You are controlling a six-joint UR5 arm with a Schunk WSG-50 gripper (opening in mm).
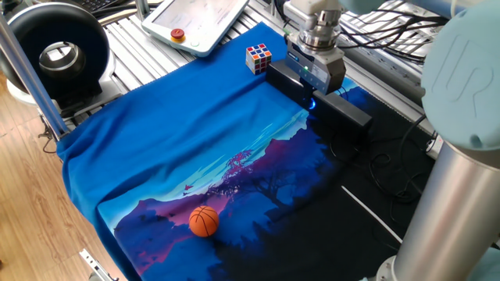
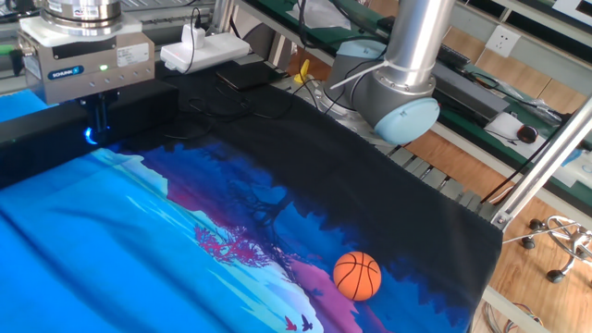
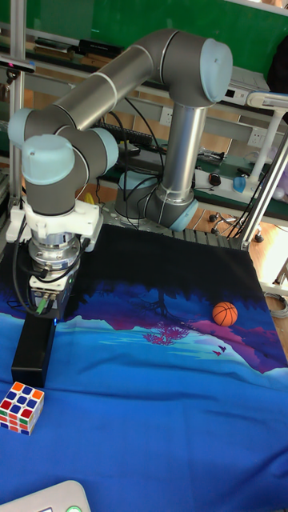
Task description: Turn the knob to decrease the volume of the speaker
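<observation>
The speaker (image 1: pixel 337 113) is a long black bar lying on the blue cloth at the far side of the table; it also shows as the speaker (image 3: pixel 34 349) and the speaker (image 2: pixel 139 109). The knob (image 1: pixel 311 103) glows blue on its long side towards the ball, mostly hidden by the fingers. My gripper (image 1: pixel 312 97) points straight down with its fingers shut around the knob. In the other fixed view the gripper (image 2: pixel 96 125) stands right above the blue glow of the knob (image 2: pixel 90 136). The tall view shows the gripper (image 3: pixel 45 310) at the bar's middle.
A colourful puzzle cube (image 1: pixel 258 56) sits beside the speaker's end. An orange ball (image 1: pixel 204 221) lies near the cloth's front. A big round black ring device (image 1: pixel 58 55) and a white pendant with a red button (image 1: pixel 178 34) stand at the back left. Cables (image 1: pixel 394 168) trail to the right.
</observation>
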